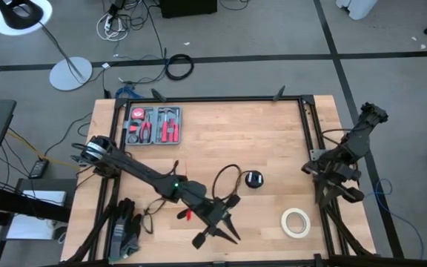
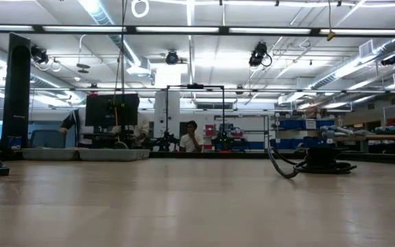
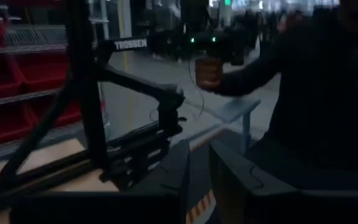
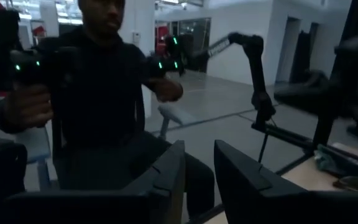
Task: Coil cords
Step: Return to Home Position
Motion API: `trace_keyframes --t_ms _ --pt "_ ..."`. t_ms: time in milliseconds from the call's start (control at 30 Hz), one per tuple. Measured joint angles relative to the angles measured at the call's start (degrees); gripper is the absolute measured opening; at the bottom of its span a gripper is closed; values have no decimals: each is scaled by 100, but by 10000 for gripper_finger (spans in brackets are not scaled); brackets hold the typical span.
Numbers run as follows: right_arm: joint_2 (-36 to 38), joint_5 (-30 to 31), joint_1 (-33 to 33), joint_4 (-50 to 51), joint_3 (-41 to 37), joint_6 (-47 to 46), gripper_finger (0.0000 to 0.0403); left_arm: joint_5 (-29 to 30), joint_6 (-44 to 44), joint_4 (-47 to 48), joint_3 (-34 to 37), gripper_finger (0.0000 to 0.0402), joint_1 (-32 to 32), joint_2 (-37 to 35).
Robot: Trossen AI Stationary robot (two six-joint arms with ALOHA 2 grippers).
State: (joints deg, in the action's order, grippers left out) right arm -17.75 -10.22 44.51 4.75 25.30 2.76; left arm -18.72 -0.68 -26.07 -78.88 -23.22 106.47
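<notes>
Left gripper point(image 1: 217, 239) is hanging over the wooden table point(image 1: 273, 141), on the left arm's side of the tape roll point(image 1: 286, 221) and about level with it. Its two fingers are spreading a little apart, and nothing is sitting between them. In the left wrist view a clear gap is showing between the same fingers point(image 3: 166, 186).

The cord point(image 1: 228, 167) is lying loose on the table, farther in from the table's edge than the tape roll and on the left arm's side of it. It is making one open loop, not a tight coil. Its chunky black end piece point(image 1: 253, 179) is sitting at one end of that loop, on the side nearer the tape roll, and neither gripper is touching it. From table height the cord point(image 2: 283, 170) is curving up off the wood beside the end piece.

The right gripper point(image 4: 199, 144) is waiting at the table's side edge beyond the tape roll, folded in close to its own base. Its fingers are standing apart and holding nothing.

A tool tray point(image 1: 153, 124) is lying well apart from the tape roll, toward the far corner on the left arm's side. A person point(image 4: 98, 93) is sitting beyond the table, gripping handles with small green lights.
</notes>
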Motion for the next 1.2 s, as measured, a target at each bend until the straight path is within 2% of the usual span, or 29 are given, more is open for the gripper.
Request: trace_keyframes --t_ms 200,433,567,767,967,1067,1200 --pt "334 -2 0 14 -232 11 84 -3 908 -2037 1378 64 96 4" --pt "1004 -2 0 66 -993 52 84 -56 1423 -3126 2595 64 407 -277" --pt "1333 -9 0 131 -1275 -281 84 -232 1474 -3431 3454 64 636 -767" --pt "1490 -11 0 459 -1298 -1137 84 -280 1480 -3578 4848 64 1020 -1799" --pt "1490 -54 0 994 -1298 -1308 84 -272 1610 -3630 5983 64 1273 -2630" --pt "1483 16 0 1307 -1298 -1239 84 -235 1758 -3875 6366 64 1285 -2776" --pt "1470 310 0 963 -1298 -1190 84 -201 2429 -4440 6660 64 1289 -2807"
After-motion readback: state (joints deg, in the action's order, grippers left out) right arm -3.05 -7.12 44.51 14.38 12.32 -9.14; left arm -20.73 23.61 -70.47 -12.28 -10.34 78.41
